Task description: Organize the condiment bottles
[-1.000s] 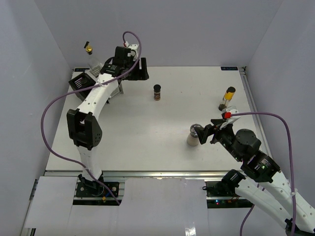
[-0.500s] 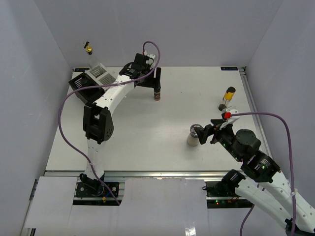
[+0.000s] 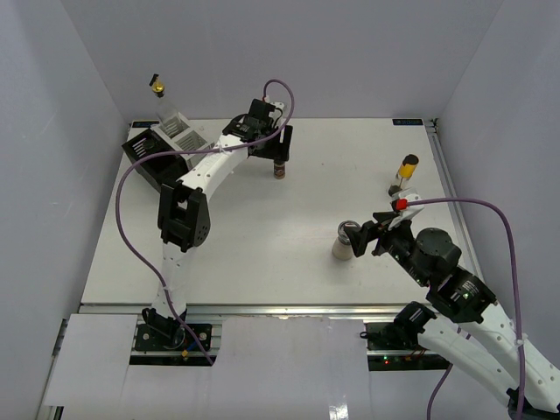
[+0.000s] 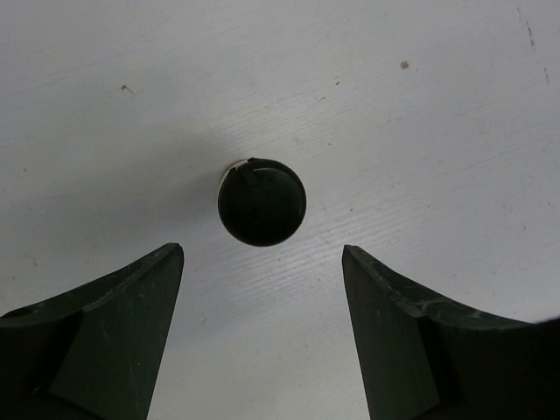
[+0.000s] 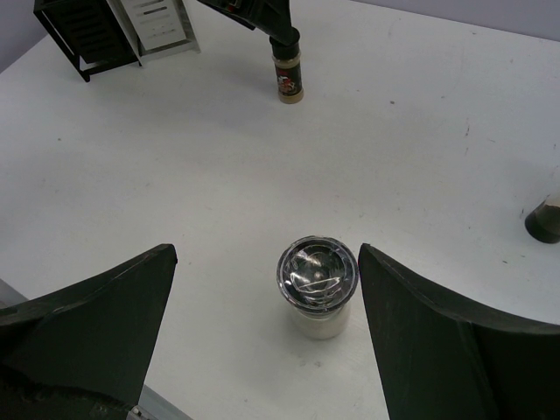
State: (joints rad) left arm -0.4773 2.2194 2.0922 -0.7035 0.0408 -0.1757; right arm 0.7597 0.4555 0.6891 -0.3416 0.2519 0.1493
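Observation:
The brown spice jar (image 3: 279, 170) stands at the back middle of the table. My left gripper (image 3: 278, 150) is open right above it. In the left wrist view its dark cap (image 4: 262, 202) lies just ahead of the gap between the open fingers (image 4: 114, 324). The cream shaker (image 3: 343, 243) stands right of centre. My right gripper (image 3: 362, 236) is open beside it. In the right wrist view the shaker's metal top (image 5: 318, 273) sits between the spread fingers, untouched. The slim yellow bottle (image 3: 406, 171) stands at the right. The tall bottle with the gold pourer (image 3: 158, 88) stands in the white rack.
A black rack box (image 3: 147, 154) and a white rack box (image 3: 180, 131) sit at the back left corner; both also show in the right wrist view (image 5: 84, 31). The table's right edge (image 3: 448, 192) runs close to the yellow bottle. Grey walls enclose the table.
My left arm has swung right from the racks to above the brown spice jar. The right arm and all bottles have stayed put.

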